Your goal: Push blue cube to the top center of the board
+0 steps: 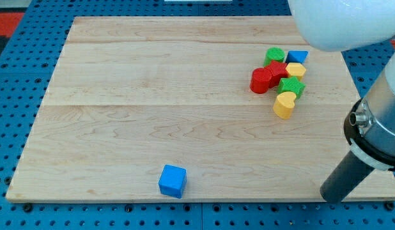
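Observation:
The blue cube (172, 181) sits near the bottom edge of the wooden board (153, 83), left of centre. My tip (330, 194) is at the board's bottom right corner, far to the right of the blue cube and apart from every block. The dark rod rises from it toward the view's right.
A tight cluster lies at the upper right: a green cylinder (274, 55), a blue wedge-like block (298, 57), a red cylinder (261, 80), a second red block (277, 69), a yellow block (296, 69), a green star (291, 86) and a yellow heart (285, 105). The white arm body (344, 22) overhangs the top right corner.

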You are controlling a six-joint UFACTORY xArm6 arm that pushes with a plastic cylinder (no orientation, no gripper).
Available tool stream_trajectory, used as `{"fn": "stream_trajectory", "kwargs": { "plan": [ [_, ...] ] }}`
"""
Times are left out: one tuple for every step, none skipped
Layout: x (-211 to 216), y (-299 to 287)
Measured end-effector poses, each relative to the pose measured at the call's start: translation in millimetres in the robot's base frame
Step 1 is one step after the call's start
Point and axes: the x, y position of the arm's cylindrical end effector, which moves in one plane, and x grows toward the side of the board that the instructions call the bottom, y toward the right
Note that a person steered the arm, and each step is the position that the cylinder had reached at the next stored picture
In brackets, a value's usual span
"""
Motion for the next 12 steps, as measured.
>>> {"fn": "stream_trajectory", "kwargs": {
  "plan": [
    [0.4,-6.4],
    [0.2,-9.9],
    [0.7,-83.5],
    [0.5,-167.3],
    [-13.6,-183.4],
    [-27.6,-200.6],
    [-32.3,-202.1],
    [-24.5,-152.3],
    [-0.9,-167.4],
    [-0.2,-194.0],
    [0.5,-265.5],
    [-12.3,-308.0]
  ]
}}
